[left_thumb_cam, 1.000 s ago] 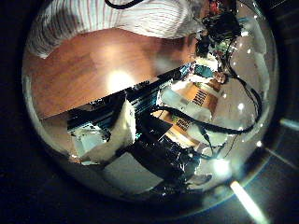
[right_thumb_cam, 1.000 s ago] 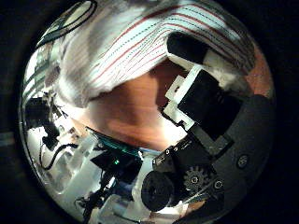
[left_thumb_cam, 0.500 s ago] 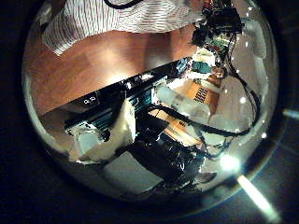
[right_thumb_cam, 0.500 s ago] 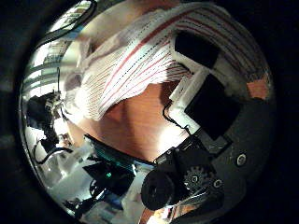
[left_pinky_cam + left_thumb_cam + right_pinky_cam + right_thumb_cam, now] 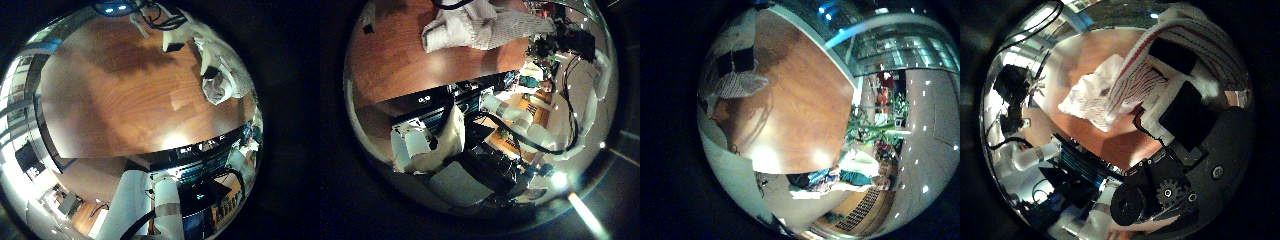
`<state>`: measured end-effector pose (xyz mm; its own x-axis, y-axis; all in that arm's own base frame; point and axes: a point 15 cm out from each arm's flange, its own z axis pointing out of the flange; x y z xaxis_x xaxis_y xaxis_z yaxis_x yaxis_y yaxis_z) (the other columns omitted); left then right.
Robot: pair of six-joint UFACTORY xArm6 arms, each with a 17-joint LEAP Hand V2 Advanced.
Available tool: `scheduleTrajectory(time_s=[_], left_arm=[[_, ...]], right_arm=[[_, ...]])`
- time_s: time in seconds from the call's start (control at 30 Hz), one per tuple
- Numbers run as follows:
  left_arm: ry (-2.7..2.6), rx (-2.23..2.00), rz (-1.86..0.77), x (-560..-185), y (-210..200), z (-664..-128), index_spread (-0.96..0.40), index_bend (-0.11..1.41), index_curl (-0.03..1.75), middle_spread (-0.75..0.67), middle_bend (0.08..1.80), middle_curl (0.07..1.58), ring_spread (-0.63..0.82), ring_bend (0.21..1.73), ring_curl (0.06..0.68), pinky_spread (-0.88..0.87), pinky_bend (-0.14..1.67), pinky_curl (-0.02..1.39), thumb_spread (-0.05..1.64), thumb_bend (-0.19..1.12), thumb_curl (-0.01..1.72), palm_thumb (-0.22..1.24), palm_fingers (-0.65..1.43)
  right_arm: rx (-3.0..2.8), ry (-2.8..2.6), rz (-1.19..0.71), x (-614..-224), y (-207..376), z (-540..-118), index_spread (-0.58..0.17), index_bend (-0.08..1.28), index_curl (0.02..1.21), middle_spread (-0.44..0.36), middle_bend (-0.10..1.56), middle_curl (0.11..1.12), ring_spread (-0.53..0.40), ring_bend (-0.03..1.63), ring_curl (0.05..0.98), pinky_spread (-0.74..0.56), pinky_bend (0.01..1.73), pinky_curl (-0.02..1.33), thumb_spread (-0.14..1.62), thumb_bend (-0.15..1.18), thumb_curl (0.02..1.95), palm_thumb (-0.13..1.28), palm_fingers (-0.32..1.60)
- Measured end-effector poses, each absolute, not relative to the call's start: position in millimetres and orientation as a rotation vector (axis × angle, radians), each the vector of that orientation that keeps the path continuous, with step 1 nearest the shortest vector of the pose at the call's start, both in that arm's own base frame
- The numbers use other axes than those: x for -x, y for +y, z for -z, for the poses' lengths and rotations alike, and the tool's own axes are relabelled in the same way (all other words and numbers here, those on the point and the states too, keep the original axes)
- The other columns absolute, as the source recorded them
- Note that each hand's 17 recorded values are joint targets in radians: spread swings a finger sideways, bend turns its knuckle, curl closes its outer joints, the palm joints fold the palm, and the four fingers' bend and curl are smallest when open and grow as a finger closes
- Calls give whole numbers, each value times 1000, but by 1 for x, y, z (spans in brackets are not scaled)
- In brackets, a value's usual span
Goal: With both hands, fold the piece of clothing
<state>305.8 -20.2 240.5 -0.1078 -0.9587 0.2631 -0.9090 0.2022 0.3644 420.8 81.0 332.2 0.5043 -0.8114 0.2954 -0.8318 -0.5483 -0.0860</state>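
Note:
The striped piece of clothing (image 5: pixel 1110 90) lies bunched on the wooden table (image 5: pixel 1110 145), with one end drawn up to my right hand (image 5: pixel 1185 100). Its fingers (image 5: pixel 1172 52) curl onto the cloth. In the right little finger side palm view the fingers (image 5: pixel 732 60) sit on the striped cloth (image 5: pixel 742 85). In the left little finger side palm view the clothing (image 5: pixel 220 75) hangs bunched beside a hand (image 5: pixel 172 35). My left hand is away from the cloth.
The bare tabletop (image 5: pixel 110 90) spreads wide under the left palm. The table's edge (image 5: pixel 440 95) runs close below it, with room equipment beyond. The right little finger side palm view shows the tabletop (image 5: pixel 805 100) and its far edge.
The clothing has gone from spread wide to a gathered bunch at the right hand's fingers. The cloth now sits much farther from the left palm.

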Motion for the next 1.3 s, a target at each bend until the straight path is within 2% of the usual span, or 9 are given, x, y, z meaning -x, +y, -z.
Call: scheduleTrajectory(time_s=[0.2, 0.4, 0.53, 0.7, 0.73, 0.83, 0.9, 1.07, 1.3], left_arm=[[-1996, -1800, 120, -290, 11, -240, 41, 166, 334, 200, 193, 367, 180, 780, 244, 332, 436, 361, 1182, -18, 322, 419, 141], [-1973, -1856, 135, -278, 34, -243, 41, 165, 333, 200, 192, 366, 179, 784, 244, 338, 445, 361, 1182, -18, 322, 419, 143], [-1973, -1860, 142, -275, 36, -243, 41, 165, 333, 200, 192, 365, 178, 785, 243, 338, 451, 361, 1178, -19, 323, 413, 143], [-1969, -1862, 143, -276, 37, -242, 41, 164, 332, 200, 192, 364, 179, 790, 244, 337, 456, 359, 1177, -19, 323, 412, 144], [-1967, -1861, 144, -276, 37, -241, 41, 165, 332, 200, 192, 364, 179, 791, 244, 337, 456, 359, 1177, -19, 324, 412, 144], [-1968, -1859, 143, -280, 38, -241, 41, 165, 332, 200, 193, 364, 179, 792, 245, 337, 458, 358, 1173, -20, 324, 410, 143], [-1969, -1856, 142, -280, 36, -241, 41, 165, 332, 204, 193, 364, 179, 793, 245, 337, 459, 357, 1172, -19, 324, 410, 143], [-1970, -1852, 138, -281, 34, -241, 41, 164, 330, 212, 194, 365, 179, 795, 245, 336, 462, 355, 1169, -19, 325, 409, 142], [-1970, -1848, 132, -284, 16, -246, 41, 165, 328, 214, 194, 366, 179, 796, 245, 332, 464, 353, 1170, -20, 323, 406, 141]], right_arm=[[-2712, -1081, -520, -404, 179, -290, -467, 722, 1048, -227, 1088, 882, -250, 1284, 685, -290, 1251, 695, 1268, -14, 467, 933, 1053], [-2693, -972, -454, -413, 217, -243, -469, 684, 1063, -227, 1072, 876, -254, 1275, 685, -303, 1239, 697, 1271, -24, 454, 873, 1045], [-2691, -985, -440, -417, 223, -233, -479, 525, 1019, -250, 939, 825, -270, 1254, 659, -393, 1200, 669, 1290, -21, 430, 816, 902], [-2743, -1052, -460, -430, 229, -237, -487, 139, 885, -298, 730, 751, -320, 1260, 622, -514, 1258, 622, 1296, -22, 410, 759, 583], [-2745, -1074, -453, -431, 226, -240, -485, 84, 836, -296, 666, 729, -327, 1228, 604, -506, 1274, 619, 1292, -24, 407, 746, 439], [-2762, -1140, -434, -431, 221, -254, -462, 89, 721, -267, 508, 658, -313, 1174, 585, -393, 1277, 633, 1268, -27, 399, 708, 101], [-2785, -1195, -436, -429, 216, -275, -465, 98, 659, -237, 413, 605, -259, 1080, 546, -300, 1267, 633, 1254, -26, 397, 695, -99], [-2843, -1374, -413, -424, 189, -328, -458, 115, 482, -189, 315, 502, -159, 942, 435, -72, 1217, 568, 1223, -19, 390, 673, -70], [-2834, -1669, -282, -440, 107, -354, -439, 161, 392, -172, 319, 453, -122, 903, 381, 88, 1119, 502, 1199, -15, 389, 675, 32]])
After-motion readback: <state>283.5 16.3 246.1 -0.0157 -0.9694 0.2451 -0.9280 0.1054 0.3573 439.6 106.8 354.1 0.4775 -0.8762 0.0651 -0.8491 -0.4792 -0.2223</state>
